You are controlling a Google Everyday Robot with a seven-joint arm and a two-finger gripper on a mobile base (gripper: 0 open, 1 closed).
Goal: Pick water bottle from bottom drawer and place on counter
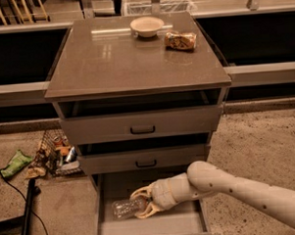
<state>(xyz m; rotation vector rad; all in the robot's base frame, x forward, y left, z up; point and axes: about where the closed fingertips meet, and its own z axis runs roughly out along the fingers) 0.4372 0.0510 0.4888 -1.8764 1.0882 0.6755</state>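
The water bottle (123, 208) is held on its side just above the flat grey floor of the bottom drawer (142, 230), which is pulled out below the near edge of the tabletop (125, 61). Its long axis runs roughly left to right, parallel to that near edge. It is clear plastic, crinkled and ribbed, and looks light enough to dent easily.

The hand (136, 204) is down inside the drawer at the bottle's right end. It is closed, with one tan curved finger on the far side of the bottle and one on the near side, so the bottle's end sits between them. The fingers are shut on the bottle, so I judge that the grip is made. The cream arm (229, 184) reaches in from the right.

From the hand, the rest of the bottle extends to the left. Holding it across its short axis seems the natural grasp, and a soft squeeze suits such thin plastic.

The tabletop is glossy grey-brown. A pale bowl (147, 26) stands near the far edge, and a tan packaged snack (180, 40) lies toward the far right corner.
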